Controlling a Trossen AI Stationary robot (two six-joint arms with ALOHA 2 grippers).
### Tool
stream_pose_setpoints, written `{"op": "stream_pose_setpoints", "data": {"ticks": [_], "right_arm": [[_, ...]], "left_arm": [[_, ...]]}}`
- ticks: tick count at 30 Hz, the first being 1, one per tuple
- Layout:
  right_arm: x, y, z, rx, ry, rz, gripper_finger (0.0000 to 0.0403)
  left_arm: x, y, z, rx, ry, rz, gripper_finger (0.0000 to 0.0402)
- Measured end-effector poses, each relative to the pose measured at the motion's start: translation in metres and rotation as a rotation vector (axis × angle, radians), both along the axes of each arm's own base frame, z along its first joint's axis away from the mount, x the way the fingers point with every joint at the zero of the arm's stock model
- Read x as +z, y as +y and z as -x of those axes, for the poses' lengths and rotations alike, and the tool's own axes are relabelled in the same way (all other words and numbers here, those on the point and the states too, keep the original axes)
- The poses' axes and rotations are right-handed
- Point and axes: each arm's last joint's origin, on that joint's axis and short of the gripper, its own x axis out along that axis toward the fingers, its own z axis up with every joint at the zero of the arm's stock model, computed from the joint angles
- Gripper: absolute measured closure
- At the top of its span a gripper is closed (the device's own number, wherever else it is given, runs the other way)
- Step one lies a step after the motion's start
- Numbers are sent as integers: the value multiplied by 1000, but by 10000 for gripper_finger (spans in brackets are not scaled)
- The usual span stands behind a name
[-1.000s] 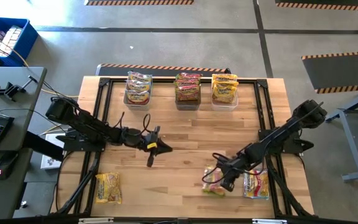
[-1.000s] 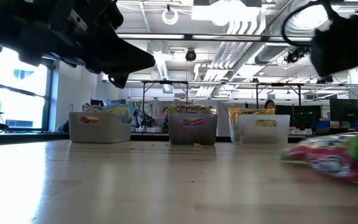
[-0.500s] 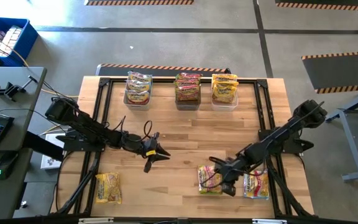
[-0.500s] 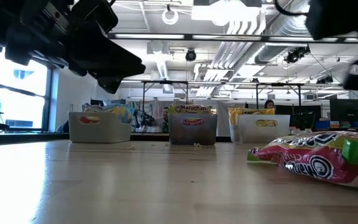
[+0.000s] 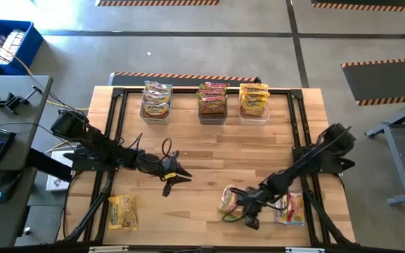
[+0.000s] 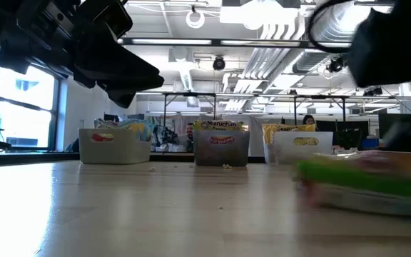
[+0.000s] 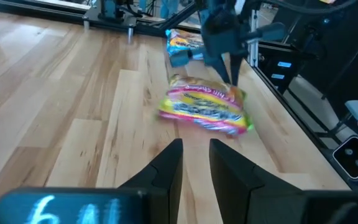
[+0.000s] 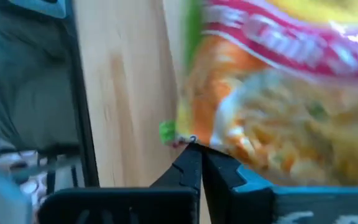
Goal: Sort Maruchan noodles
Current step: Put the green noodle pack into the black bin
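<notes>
The right fingers (image 5: 248, 213) are clenched on the edge of a green-trimmed noodle packet (image 5: 228, 202), which we see lifted at the near right of the bench (image 5: 209, 151); in the right wrist view the two dark fingers (image 8: 194, 168) meet at the packet's corner (image 8: 278, 93). That right arm reaches in from the bench's right side, stretched low toward the near edge. Just beside it, nearer the right rail, lies another packet (image 5: 289, 208). A yellow packet (image 5: 122, 211) lies alone at the near left corner.

The left fingers (image 5: 177, 173) stand slightly apart and grasp nothing, held above bare wood at mid-bench, the left arm extended from the left side. Through its wrist camera we see the parted fingers (image 7: 169, 171) pointing toward the lifted packet (image 7: 207, 109).

Along the far edge stand three tubs (image 5: 212, 105), each filled with packets. Beyond the bench, the low view shows an open workshop with ceiling ducts (image 6: 277, 28) and other benches.
</notes>
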Motion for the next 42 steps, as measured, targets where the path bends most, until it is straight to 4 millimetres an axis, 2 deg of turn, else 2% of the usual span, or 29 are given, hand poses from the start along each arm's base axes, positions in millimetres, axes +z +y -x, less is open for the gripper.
{"op": "stream_pose_setpoints", "data": {"ticks": [8, 14, 18, 21, 25, 28, 34, 38, 42], "right_arm": [[-2, -19, -40, -68, -342, 75, 402], [-1, -41, -53, -117, -397, 169, 402], [-1, -46, -55, -95, -412, 192, 402], [-1, -47, -55, -83, -417, 194, 402], [4, -40, -51, 1, -404, 115, 402], [18, -34, -41, 18, -392, 105, 403], [40, -36, -8, -109, -292, 316, 403], [33, -42, 6, -209, -159, 413, 403], [22, -45, 3, -228, -109, 445, 403]], "left_arm": [[0, -8, 3, 6, 0, -11, 329], [-2, -13, 5, 16, 8, -16, 329], [-12, -15, 3, 22, 59, -12, 323], [-18, -17, -8, 30, 94, -37, 303], [-21, -19, -29, 41, 125, -78, 265], [-23, -18, -45, 46, 136, -129, 241], [-32, -7, -68, 63, 185, -227, 217], [-35, 2, -79, 51, 219, -230, 216], [-30, 9, -88, -6, 243, -154, 221]]}}
